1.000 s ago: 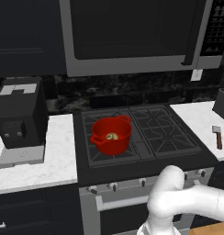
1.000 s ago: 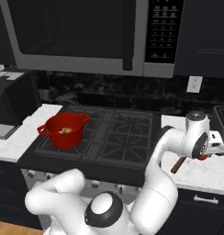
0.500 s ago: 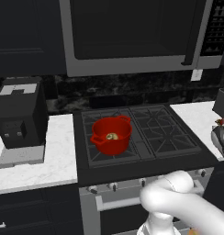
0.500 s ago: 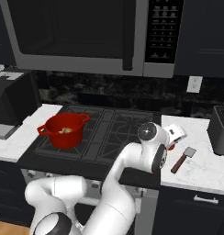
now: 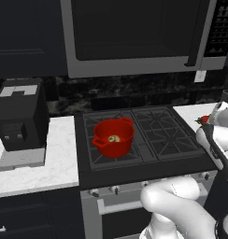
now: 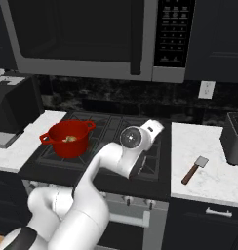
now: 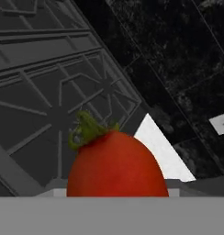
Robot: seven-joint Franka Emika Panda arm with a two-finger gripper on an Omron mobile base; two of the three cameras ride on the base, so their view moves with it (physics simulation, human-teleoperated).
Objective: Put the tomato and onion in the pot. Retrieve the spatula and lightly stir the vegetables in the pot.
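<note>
Tomato step in hand: claw clenched on the tomato over the stove's right side, next swing left to the pot (onion already inside) and release.

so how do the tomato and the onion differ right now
The tomato is orange-red with a green stem and sits up at the gripper, close to the hand camera, above the stove; the onion is pale yellowish and lies inside the pot. So the onion is already placed, the tomato is not. Both are small and roundish.
</note>
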